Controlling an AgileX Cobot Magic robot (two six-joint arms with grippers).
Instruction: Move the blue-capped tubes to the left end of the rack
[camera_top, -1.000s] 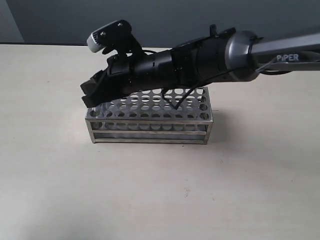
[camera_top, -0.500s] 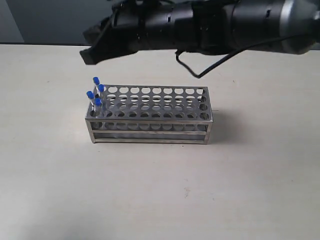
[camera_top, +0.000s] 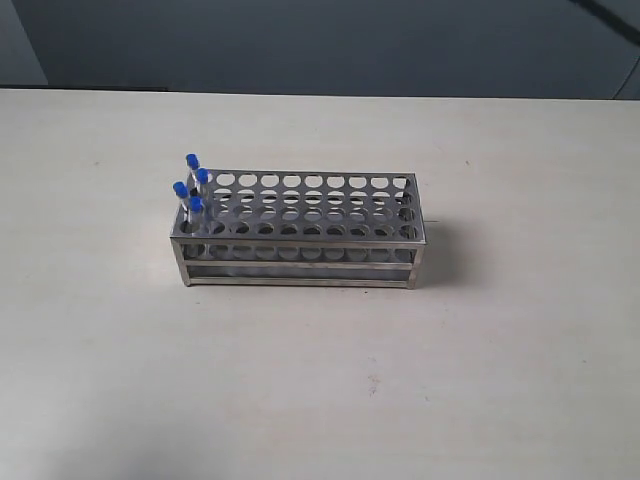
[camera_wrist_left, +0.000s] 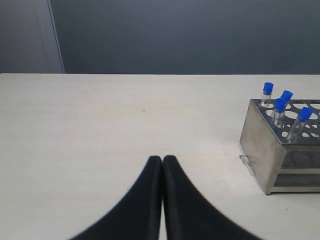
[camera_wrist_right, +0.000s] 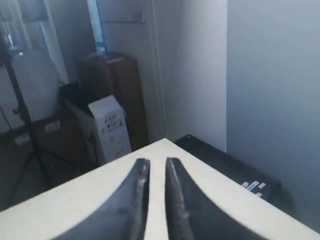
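Note:
The silver rack stands mid-table in the exterior view. Several blue-capped tubes stand upright in holes at its left end, close together. Neither arm shows in that view. In the left wrist view the rack and the blue-capped tubes sit well off to one side of my left gripper, which is shut and empty over bare table. My right gripper is raised and aimed past a table corner; its jaws stand a narrow gap apart with nothing between them.
The right wrist view looks beyond the table's edge to a white box, a brown cardboard box, a tripod stand and a dark flat object.
The right arm, which hung over the rack's left end, has lifted up and back out of the exterior view. The blue-capped tubes it covered now stand uncovered in the rack. Its jaws have narrowed.

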